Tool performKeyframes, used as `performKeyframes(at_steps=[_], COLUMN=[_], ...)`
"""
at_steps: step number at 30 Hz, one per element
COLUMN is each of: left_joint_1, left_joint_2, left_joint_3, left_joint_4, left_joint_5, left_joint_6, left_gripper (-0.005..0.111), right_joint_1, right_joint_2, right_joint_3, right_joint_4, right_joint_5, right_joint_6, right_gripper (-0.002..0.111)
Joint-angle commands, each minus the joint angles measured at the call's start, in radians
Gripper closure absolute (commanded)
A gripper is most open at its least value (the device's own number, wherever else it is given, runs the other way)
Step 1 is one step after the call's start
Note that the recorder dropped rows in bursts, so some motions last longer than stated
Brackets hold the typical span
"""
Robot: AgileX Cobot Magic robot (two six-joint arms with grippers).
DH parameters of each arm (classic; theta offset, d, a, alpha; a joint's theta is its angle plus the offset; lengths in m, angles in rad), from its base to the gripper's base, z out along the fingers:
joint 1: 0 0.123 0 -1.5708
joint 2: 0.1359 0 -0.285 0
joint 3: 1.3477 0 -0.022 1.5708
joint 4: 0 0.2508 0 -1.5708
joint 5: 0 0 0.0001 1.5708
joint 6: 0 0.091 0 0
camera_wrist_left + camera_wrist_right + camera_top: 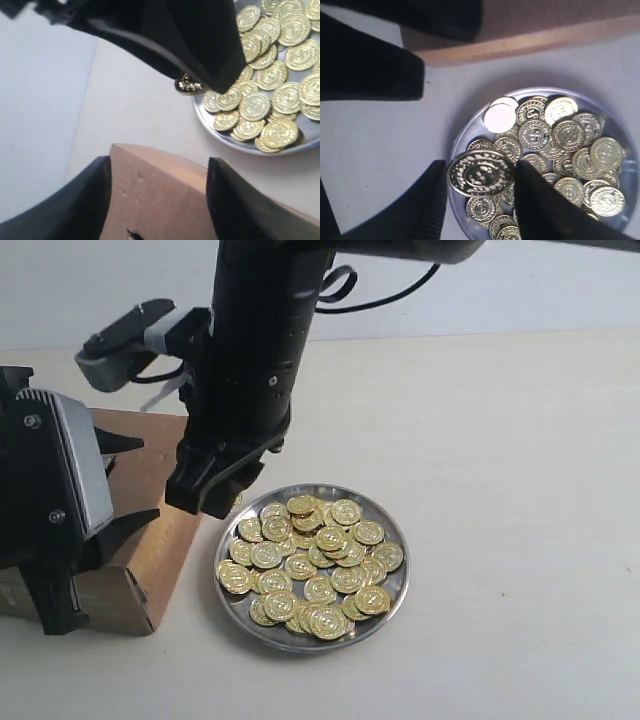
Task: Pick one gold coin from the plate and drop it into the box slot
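Note:
The silver plate (310, 645) holds a heap of gold coins (315, 560). My right gripper (215, 495) reaches across and hangs over the plate's left rim, close to the box. In the right wrist view this gripper (481, 170) is shut on one gold coin (475, 175), held flat and lifted above the pile. The same coin (189, 85) shows under its fingertips in the left wrist view. The brown box (140, 585) lies at the left. My left gripper (128, 485) hovers open over it, and the slot (132, 234) shows between its fingers.
The box edge (520, 45) runs just beyond the plate (620, 130) in the right wrist view. Pale tabletop (500, 440) stretches to the right and behind. A cable (380, 295) loops off the right arm at the top.

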Motion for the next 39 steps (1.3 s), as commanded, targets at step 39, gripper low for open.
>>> performKeyframes(at_steps=[39], left_joint_1=[-0.243], left_joint_2=[-0.228], left_joint_3=[0.107], left_joint_4=[0.157], left_joint_5=[-0.135], left_joint_6=[0.401], left_gripper=[0.052], right_joint_1=[-0.002], right_joint_2=[-0.285], right_joint_3=[0.186], right_joint_4=[0.172], right_joint_5=[0.005], right_joint_6=[-0.155], right_gripper=[0.072])
